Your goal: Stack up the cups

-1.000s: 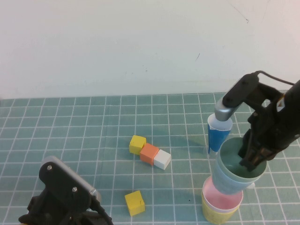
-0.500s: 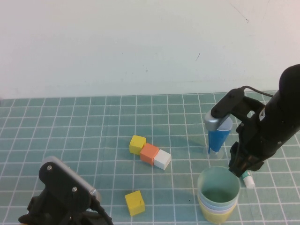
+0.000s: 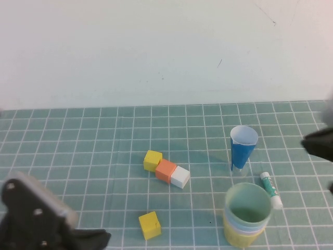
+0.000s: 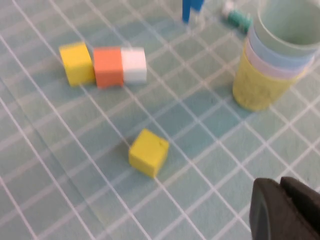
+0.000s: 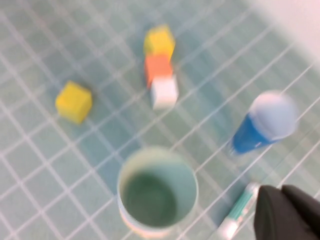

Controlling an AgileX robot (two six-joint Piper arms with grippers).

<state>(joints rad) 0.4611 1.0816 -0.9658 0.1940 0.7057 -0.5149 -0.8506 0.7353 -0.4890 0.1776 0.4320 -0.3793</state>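
I'm seeing the cups (image 3: 246,215) nested near the desk's (image 3: 104,130) front right corner; light, thin-walled plastic (slippery, easily squashed), best pinched at the rim. My right end effector (image 3: 318,143) is sitting at the right edge, my left end effector (image 3: 36,221) at the front left corner; both are closed, holding nothing.

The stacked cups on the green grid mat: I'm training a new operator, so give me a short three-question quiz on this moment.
1. True or false: the sage green plastic cup sits topmost in the nested stack.
2. Which cup is at the bottom? A pink, B yellow plastic cup, C light blue.
3. Fill in: the white and green tube lies beside the narrow dark blue ____ cup.

Key: 1 true; 2 B; 3 cone. Left gripper hangs near the mat's front; right gripper high at the right edge, neither holding a cup.
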